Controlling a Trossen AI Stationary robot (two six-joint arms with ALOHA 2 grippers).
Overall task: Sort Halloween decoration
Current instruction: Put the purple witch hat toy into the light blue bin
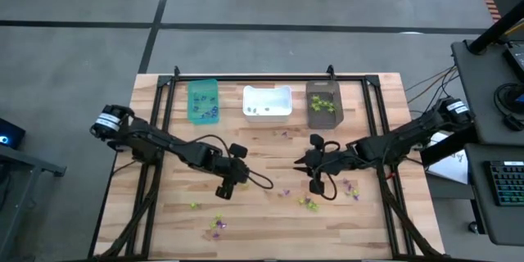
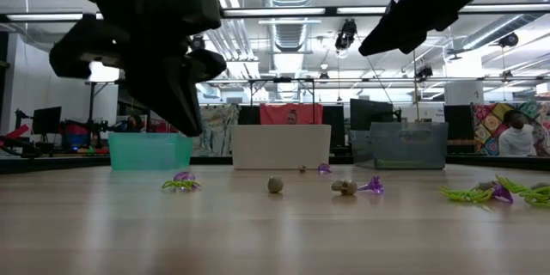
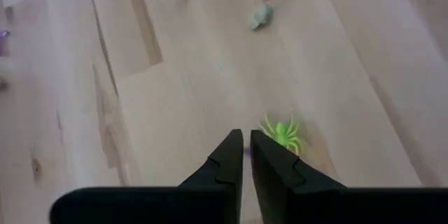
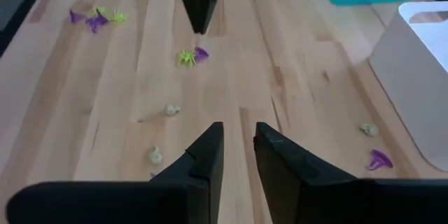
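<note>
I see the Halloween decoration scattered loose over the near half of the table: a cluster near the right gripper, a few pieces near the front left, and a purple one and a grey one just in front of the white bin. Some trinkets already lie in the teal bin, the white bin and the brown bin, which stand in a row along the far edge.

My left gripper hangs over the table left of centre, its fingers pressed almost together with only a slit between them; a green spider lies just beside the tips, and I can't make out anything pinched. My right gripper is right of centre with its fingers a little apart, nothing between them.

The middle of the table between the two grippers has a small purple piece or two on it. From table height, both arms blur into dark shapes and the small pieces are hard to tell apart.
</note>
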